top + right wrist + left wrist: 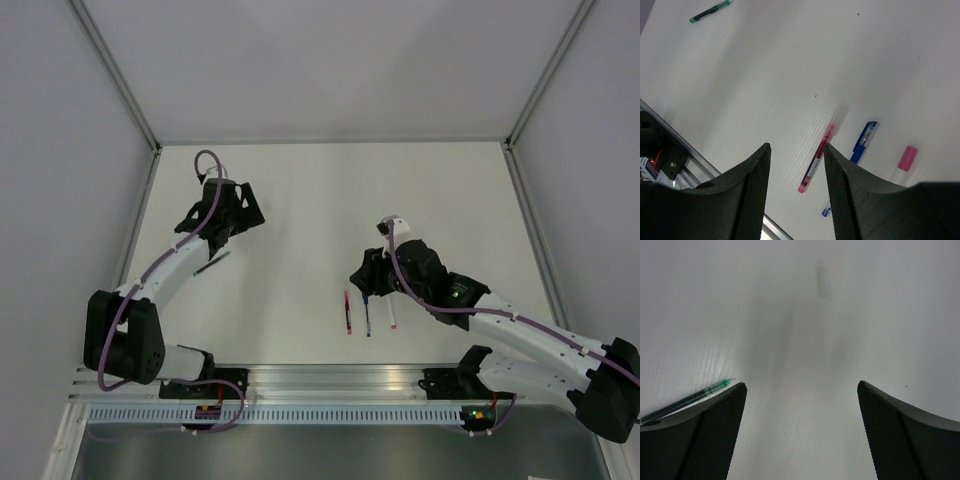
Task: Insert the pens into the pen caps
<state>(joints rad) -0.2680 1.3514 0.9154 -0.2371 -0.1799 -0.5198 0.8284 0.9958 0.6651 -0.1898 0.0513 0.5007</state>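
— Near the desk front, right of middle: what's lying there?
— Three pens side by side, roughly parallel, none touching. From left in the top view: red pen, blue pen, white pen. The white one has a pink end in the right wrist view.
— Right claw?
— The right claw hangs over those three, jaws partly apart, nothing clamped. Its wrist view has the red pen in the gap between the fingers, but flat on the desk. Blue sits just right of it, white past that.
— Green one?
— The green pen is well apart from the rest, far left, lying at a slant beside the left arm.
— Left claw?
— The left claw has its jaws wide apart and empty, over bare desk. The green pen shows just beside the finger on that view's left, most of its length in sight.
— Touching the finger?
— No, the finger is well above it.
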